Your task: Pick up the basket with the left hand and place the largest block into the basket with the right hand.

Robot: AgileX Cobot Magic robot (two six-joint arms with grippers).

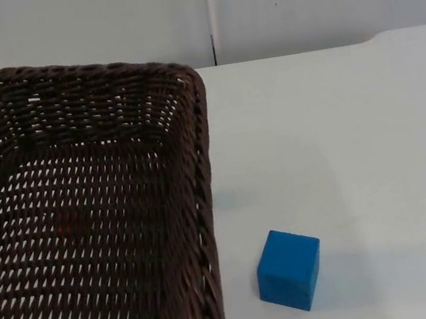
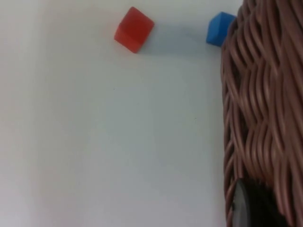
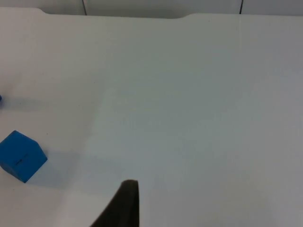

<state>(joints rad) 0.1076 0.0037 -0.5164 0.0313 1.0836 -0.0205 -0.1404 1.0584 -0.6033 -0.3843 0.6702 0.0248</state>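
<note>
The blue block (image 1: 290,269) sits on the white bench (image 1: 355,146) at about five o'clock in the top view, just beside the basket's right wall but apart from it, one corner turned toward the camera. It is the biggest block to be seen — in the left wrist view a red block (image 2: 134,29) and a small blue block (image 2: 218,29) lie near each other on the bench close to the basket's outer wall, and both look smaller, though I judge that loosely. The big one is still on the bench, so the placing half of the task is not done.

The dark wicker basket (image 1: 93,217) looms large at nine o'clock in the top view, its rim high and near the camera, and the small blocks lie under it — I read that as lifted, so the first half looks complete. The left claw (image 2: 253,208) is pressed against the woven wall and seems to be gripping it, since the wall runs right up to its dark finger.

The right claw (image 3: 120,205) hangs over bare bench, with the big blue block (image 3: 21,155) well off to its side, roughly ten o'clock from the fingertip. Whether that claw is wide or narrow I cannot tell. What is left: reach the block, grasp it, carry it over the rim, drop it in
</note>
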